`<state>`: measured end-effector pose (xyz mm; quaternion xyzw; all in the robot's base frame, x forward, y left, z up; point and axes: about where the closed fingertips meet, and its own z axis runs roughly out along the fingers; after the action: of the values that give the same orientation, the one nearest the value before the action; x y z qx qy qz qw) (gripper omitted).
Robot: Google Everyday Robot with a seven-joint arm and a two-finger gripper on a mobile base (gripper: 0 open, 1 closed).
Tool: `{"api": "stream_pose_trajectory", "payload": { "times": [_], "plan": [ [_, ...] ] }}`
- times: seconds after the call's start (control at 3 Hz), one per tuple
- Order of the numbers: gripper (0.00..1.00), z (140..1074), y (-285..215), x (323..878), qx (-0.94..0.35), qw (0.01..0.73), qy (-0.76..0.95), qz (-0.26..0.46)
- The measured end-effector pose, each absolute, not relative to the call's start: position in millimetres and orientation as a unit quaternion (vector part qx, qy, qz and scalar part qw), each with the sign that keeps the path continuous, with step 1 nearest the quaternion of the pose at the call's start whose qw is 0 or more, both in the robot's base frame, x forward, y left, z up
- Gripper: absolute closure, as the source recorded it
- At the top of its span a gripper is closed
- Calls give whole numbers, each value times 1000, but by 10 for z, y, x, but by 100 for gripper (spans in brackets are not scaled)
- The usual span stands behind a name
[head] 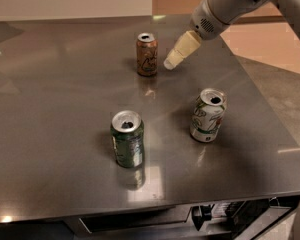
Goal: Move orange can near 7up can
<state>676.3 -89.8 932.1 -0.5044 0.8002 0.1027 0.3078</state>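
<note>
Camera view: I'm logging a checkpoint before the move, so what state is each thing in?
Orange-brown soda can: upright, untouched.
White soda can with green lettering: upright, top open, slightly dented.
Dark green soda can: upright, top open.
Cream-tipped gripper: in the air beside the orange-brown soda can, holding nothing.

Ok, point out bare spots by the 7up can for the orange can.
Bare table lies between the 7up can and the green can, and behind the 7up can toward the orange can. A narrower strip runs between it and the table's right edge. Tightest is beside the orange can, where the gripper hovers.
</note>
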Motion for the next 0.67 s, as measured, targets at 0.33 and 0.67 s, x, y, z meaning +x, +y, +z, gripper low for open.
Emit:
{"api": "stream_pose_trajectory", "payload": {
  "times": [0.33,0.67],
  "plan": [
    [0,9132,-606,7073,-503,323,793,118],
    [0,8986,-339,7318,-503,330,788,133]
  ]
}}
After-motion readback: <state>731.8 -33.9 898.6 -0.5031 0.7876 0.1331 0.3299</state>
